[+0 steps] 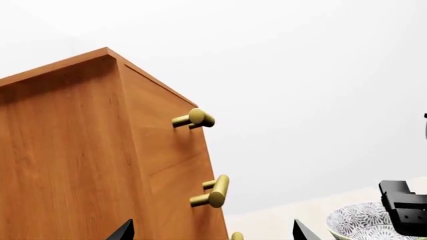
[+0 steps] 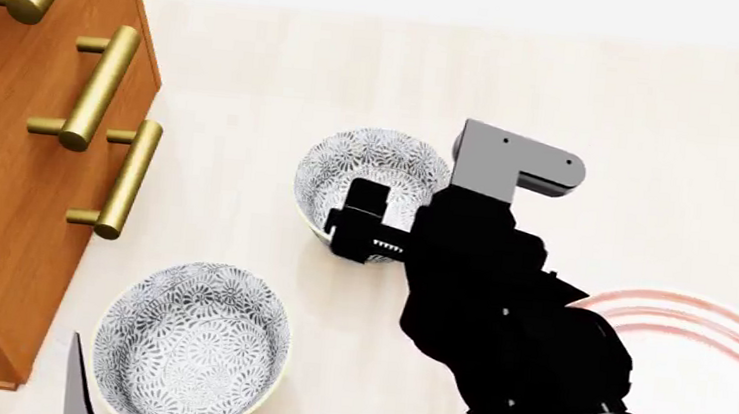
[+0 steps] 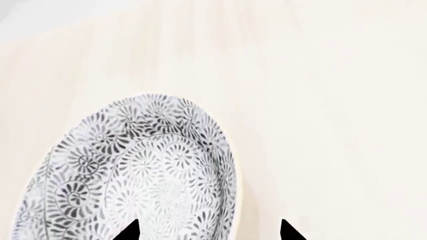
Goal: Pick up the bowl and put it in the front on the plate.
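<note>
A grey-blue floral bowl [image 2: 370,172] sits on the pale tabletop beyond a second bowl [image 2: 190,344] of the same pattern. My right gripper [image 2: 362,231] hangs over the far bowl's near rim. In the right wrist view the bowl [image 3: 133,175] fills the lower left, and the right gripper [image 3: 208,232] is open with one fingertip over the bowl's inside and the other outside the rim. The red-ringed plate [image 2: 694,331] lies at the right, partly hidden by my right arm. My left gripper [image 1: 213,235] is open and empty, facing the cabinet.
A wooden cabinet [image 2: 5,165] with brass handles [image 2: 99,88] stands at the left, close to the nearer bowl. In the left wrist view the cabinet [image 1: 80,150] fills the left half, with the far bowl [image 1: 360,222] low at the right.
</note>
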You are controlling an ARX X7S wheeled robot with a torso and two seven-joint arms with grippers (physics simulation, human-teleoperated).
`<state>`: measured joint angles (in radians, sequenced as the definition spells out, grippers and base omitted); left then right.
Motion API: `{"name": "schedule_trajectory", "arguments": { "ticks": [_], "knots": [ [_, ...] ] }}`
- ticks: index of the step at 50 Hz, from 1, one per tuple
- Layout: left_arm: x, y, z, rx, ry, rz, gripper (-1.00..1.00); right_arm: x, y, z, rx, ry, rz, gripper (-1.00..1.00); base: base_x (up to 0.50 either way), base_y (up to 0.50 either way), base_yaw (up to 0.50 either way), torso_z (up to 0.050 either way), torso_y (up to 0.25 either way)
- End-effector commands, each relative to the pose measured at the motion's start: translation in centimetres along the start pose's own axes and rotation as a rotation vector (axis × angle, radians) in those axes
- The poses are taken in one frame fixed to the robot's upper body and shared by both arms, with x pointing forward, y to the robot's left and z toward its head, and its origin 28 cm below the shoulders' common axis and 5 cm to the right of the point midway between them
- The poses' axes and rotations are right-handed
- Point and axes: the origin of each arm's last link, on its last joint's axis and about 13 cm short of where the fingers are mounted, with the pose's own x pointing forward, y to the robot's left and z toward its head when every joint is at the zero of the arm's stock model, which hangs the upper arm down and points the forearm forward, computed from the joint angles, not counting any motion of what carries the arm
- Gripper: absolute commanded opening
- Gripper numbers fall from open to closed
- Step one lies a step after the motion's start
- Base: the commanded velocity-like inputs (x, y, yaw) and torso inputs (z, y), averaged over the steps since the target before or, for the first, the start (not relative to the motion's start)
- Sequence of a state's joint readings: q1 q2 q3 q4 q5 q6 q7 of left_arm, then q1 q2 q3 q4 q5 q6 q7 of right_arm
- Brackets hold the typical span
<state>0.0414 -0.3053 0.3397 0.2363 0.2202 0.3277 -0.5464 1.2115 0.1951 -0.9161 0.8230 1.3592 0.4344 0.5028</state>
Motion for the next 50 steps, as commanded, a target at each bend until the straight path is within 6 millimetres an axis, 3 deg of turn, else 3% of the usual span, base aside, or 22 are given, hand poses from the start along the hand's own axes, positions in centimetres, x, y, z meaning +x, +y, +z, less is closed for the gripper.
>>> {"name": "schedule_trajectory", "arguments": {
  "ticks": [1,2,22,30,39,50],
  "knots": [
    [0.1,0.0,0.1,0.007,-0.013,-0.003,1.00,-0.1,0.8,0.0,0.013,-0.011,0.043,1.00,0.00,0.00,0.00,0.000,0.000],
    [0.1,0.0,0.1,0.007,-0.012,-0.003,1.00,-0.1,0.8,0.0,0.012,-0.014,0.043,-1.00,0.00,0.00,0.00,0.000,0.000],
    [0.1,-0.1,0.1,0.006,-0.008,-0.008,1.00,-0.2,0.7,-0.2,0.016,-0.017,0.049,-1.00,0.00,0.00,0.00,0.000,0.000],
    [0.1,-0.1,0.1,0.005,-0.008,-0.009,1.00,-1.2,0.9,0.8,-0.070,-0.199,0.062,-1.00,0.00,0.00,0.00,0.000,0.000],
    [0.0,-0.1,0.0,0.003,-0.006,-0.010,1.00,-3.3,0.7,4.0,-0.059,-0.313,0.068,-1.00,0.00,0.00,0.00,0.000,0.000],
    [0.1,-0.1,0.1,0.003,-0.007,-0.008,1.00,-7.3,-1.8,8.1,-0.033,-0.444,0.063,-1.00,0.00,0.00,0.00,0.000,0.000]
  ]
}}
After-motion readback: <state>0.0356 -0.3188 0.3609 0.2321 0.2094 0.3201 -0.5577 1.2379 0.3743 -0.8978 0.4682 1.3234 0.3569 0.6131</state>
